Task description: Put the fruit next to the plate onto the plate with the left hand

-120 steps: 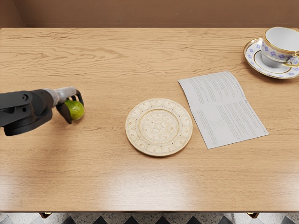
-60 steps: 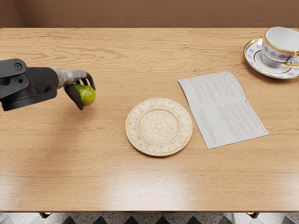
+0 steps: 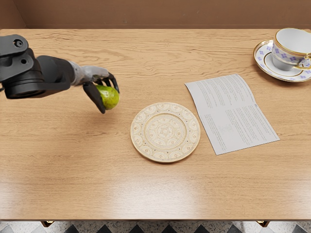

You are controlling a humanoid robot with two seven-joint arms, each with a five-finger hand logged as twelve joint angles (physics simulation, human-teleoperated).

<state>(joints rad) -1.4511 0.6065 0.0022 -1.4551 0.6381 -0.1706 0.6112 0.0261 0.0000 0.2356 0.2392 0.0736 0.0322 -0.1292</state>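
My left hand (image 3: pixel 103 92) is shut on a green pear-like fruit (image 3: pixel 110 97), held above the table to the left of the plate. Dark fingers (image 3: pixel 95 97) wrap the fruit from its left and top. The cream patterned plate (image 3: pixel 165 131) lies flat at the table's middle with nothing on it, a short way right of and nearer than the fruit. The left arm reaches in from the left edge. No right arm shows.
A printed paper sheet (image 3: pixel 231 111) lies right of the plate. A white cup with gold rim (image 3: pixel 293 46) stands on a blue-patterned saucer (image 3: pixel 266 60) at the far right corner. The table's front edge runs along the bottom.
The left hand has lifted the fruit off the table and carried it rightward, toward the plate. Plate, paper and cup have not moved.
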